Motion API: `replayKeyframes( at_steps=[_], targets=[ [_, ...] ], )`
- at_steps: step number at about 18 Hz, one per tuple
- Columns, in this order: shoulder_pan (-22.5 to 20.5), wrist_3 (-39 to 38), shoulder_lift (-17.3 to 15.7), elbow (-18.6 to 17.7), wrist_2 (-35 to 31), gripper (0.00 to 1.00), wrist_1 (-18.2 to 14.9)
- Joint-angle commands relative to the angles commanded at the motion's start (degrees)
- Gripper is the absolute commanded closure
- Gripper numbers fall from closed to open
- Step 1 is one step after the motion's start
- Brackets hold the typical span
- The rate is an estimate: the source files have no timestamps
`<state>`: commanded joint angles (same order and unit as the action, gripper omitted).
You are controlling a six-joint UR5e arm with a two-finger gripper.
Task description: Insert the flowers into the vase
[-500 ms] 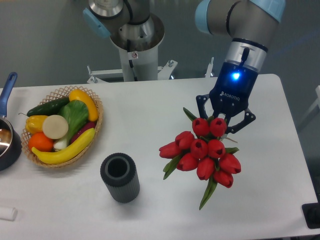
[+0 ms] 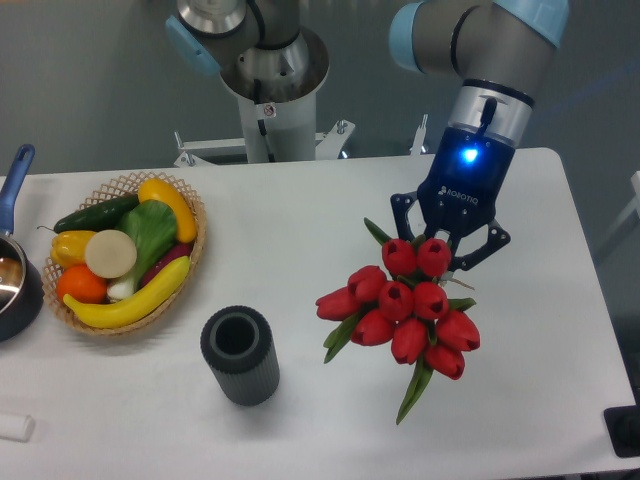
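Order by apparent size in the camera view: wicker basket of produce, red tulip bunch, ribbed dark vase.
1. wicker basket and red tulip bunch: look alike, cannot rank.
2. ribbed dark vase, smallest.

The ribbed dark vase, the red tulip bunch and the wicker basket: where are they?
ribbed dark grey vase (image 2: pixel 240 372), fixed camera, ribbed side.
red tulip bunch (image 2: pixel 411 303), fixed camera, middle bud.
wicker basket (image 2: pixel 192 252), fixed camera, right rim.
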<state>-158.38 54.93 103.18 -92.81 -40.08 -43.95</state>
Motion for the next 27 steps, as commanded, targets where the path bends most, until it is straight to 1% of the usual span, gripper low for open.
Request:
replayKeyframes(
  at_steps=[3,5,7,9,11,14,16,18,24,27],
  targets=[
    [0.2,0.1,0.2,0.4,0.1,0.78,0.2],
    [0.8,0.1,1.3,1.9,1.2,0.78,1.4],
    [1.0,0.1,1.9,1.9,4.1,0.78,2.4],
    [1.8,0.2,2.5,2.0,6.7,0.78,2.5],
    [2.3,0.5,2.6,1.9,10.5,0.78,2.6],
    [2.5,2.8,2.6,1.2,17.5,0.78,2.8],
    [3.4,4.3,2.5,-1.0,21.1,0.78,3.0],
    [4.3,5.9,2.4,-2.2,23.5,0.78,3.0],
    [7.6,6.0,2.1,-4.2,30.2,0.78,2.9],
    [8.8,6.0,1.7,-4.7,30.8,0.77,2.9]
  ],
)
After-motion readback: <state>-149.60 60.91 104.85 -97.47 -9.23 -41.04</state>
